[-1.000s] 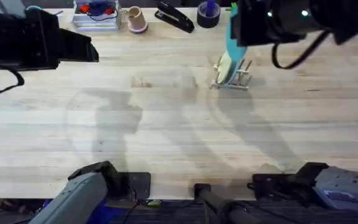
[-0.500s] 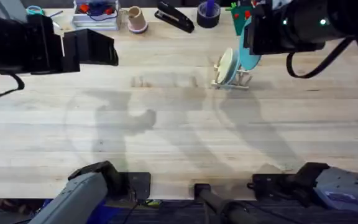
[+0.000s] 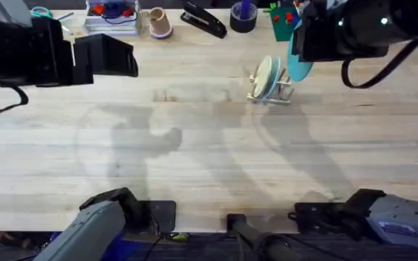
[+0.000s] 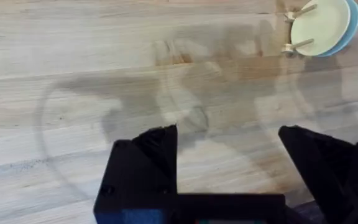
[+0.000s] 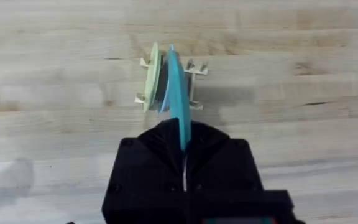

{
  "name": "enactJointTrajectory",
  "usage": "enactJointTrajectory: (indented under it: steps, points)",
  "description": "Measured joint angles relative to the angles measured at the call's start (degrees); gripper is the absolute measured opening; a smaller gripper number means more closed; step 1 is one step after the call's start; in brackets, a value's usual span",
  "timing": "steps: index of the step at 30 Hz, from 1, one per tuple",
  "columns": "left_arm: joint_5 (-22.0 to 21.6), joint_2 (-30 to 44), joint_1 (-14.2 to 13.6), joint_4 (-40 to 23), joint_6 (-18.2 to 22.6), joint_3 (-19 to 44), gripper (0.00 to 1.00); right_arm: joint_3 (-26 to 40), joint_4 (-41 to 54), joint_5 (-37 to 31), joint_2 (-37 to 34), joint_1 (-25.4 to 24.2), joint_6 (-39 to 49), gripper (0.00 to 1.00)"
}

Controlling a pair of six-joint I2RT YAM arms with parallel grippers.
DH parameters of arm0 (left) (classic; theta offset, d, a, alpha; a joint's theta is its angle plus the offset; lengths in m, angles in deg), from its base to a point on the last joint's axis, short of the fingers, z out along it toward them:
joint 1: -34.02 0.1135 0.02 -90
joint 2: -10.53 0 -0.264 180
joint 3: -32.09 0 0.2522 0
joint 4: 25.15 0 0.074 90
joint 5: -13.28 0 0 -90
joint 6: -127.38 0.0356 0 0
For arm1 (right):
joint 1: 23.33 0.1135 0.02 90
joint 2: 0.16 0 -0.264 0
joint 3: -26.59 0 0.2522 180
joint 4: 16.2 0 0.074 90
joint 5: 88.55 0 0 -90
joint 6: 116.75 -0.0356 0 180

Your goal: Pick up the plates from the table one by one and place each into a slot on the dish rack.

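Right wrist camera looks straight down the right gripper (image 5: 184, 146), whose two black fingers are clamped on one turquoise plate (image 5: 178, 93) held edge-on, upright, directly above the dish rack (image 5: 194, 70). One pale green plate (image 5: 152, 76) already stands in the rack, and a second blue edge shows just behind it; I cannot tell whether the held plate touches the pegs. From overhead, the same right gripper (image 3: 301, 45) hangs over the far right of the table (image 3: 194, 159), the turquoise plate (image 3: 300, 67) just beside the rack (image 3: 281, 90). Off to the left, the left gripper (image 4: 229, 162) hovers above bare wood with its two fingers spread wide apart, holding nothing, well apart from the rack.
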Motion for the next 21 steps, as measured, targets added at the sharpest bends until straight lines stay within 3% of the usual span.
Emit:
enactJointTrajectory:
  steps: [10, 21]
  points:
    - [0.0, 0.0, 0.0, 0.0, 0.0, 0.0, 0.995, 0.0, 0.0, -0.2, 0.0, -1.0, -0.7, 0.030]
    - [0.0, 0.0, 0.0, 0.0, 0.0, 0.0, 0.994, 0.0, 4.3, -0.2, 0.0, -3.3, -9.0, 0.030]
